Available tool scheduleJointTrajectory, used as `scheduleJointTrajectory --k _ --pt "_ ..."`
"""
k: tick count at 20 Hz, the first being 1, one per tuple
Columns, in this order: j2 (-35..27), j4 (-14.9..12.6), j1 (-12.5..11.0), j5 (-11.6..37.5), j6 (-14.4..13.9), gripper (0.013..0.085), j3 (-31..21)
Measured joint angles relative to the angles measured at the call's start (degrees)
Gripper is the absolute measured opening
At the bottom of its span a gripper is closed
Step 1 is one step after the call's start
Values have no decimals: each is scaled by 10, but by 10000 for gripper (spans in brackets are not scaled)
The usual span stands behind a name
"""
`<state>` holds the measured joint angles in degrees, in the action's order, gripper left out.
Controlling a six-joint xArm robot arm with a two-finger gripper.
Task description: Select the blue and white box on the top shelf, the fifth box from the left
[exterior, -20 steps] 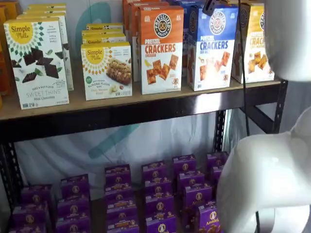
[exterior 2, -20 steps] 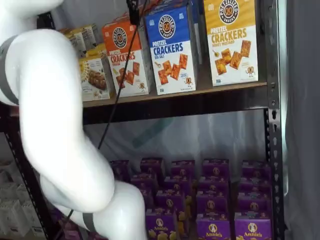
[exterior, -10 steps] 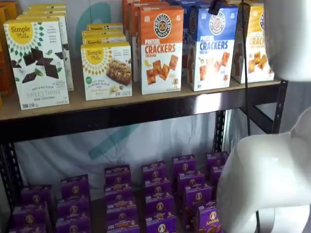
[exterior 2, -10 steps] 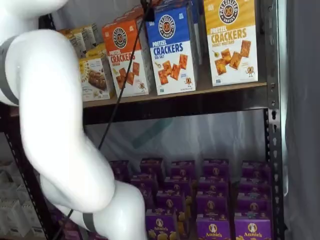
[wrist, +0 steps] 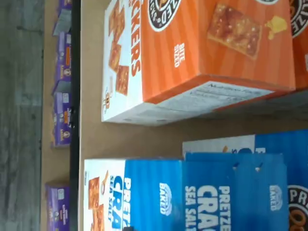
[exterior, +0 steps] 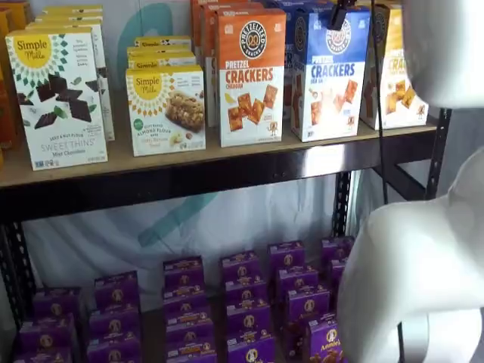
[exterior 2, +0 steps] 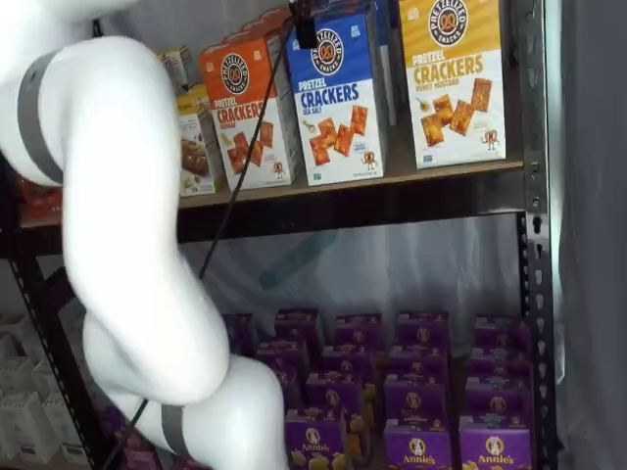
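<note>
The blue and white box point(exterior: 329, 76) stands upright on the top shelf point(exterior: 189, 178), between an orange cheddar crackers box point(exterior: 251, 76) and a yellow crackers box point(exterior: 397, 68). It shows in both shelf views point(exterior 2: 338, 98). My gripper point(exterior: 338, 13) shows only as a black tip with a cable, in front of the blue box's upper edge, as it also does in a shelf view point(exterior 2: 305, 29). No gap between the fingers can be made out. The wrist view shows the blue box's top point(wrist: 159, 192) close below, beside the orange box point(wrist: 202, 53), on the tan board point(wrist: 144, 142).
More blue boxes stand behind the front one. Simple Mills boxes point(exterior: 166, 110) fill the shelf's left part. Purple Annie's boxes point(exterior: 246, 302) fill the lower shelf. My white arm point(exterior 2: 118, 215) covers much of the foreground. A black upright point(exterior 2: 534, 245) stands at the right.
The black gripper tip has moved right, from beside the orange box to the blue box's top. The white arm has shifted along with it.
</note>
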<state>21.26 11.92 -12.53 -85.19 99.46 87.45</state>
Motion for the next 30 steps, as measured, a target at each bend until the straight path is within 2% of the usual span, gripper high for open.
scheduleJointTrajectory --k 6,12,29,30 --pt "-21 -15 5 -17 -1 850 20" --pt "-57 -31 11 -88 -7 850 69" --pt "-60 -47 21 -94 -12 850 59" --pt "-60 -46 21 -93 -12 810 58"
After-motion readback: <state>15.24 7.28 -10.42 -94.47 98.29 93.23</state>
